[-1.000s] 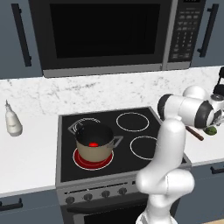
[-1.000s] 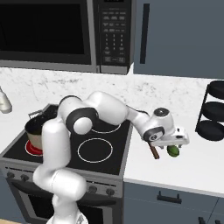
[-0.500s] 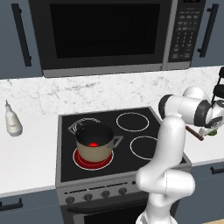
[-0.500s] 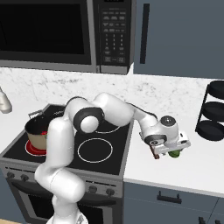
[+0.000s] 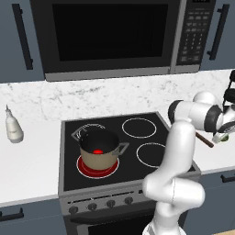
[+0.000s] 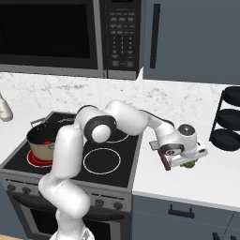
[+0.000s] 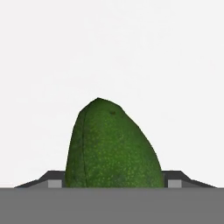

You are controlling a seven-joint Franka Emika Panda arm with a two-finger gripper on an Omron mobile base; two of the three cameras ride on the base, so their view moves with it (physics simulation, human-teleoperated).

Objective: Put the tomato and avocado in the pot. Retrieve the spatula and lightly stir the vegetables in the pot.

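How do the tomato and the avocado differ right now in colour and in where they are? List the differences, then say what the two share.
Colour: the tomato is bright red, while the avocado is dark, speckled green.
Place: the tomato lies inside the pot on the stove's front left burner, while the avocado rests on the white counter right of the stove, between the gripper's fingers.
Shared: both are small vegetables, far smaller than the pot's mouth.
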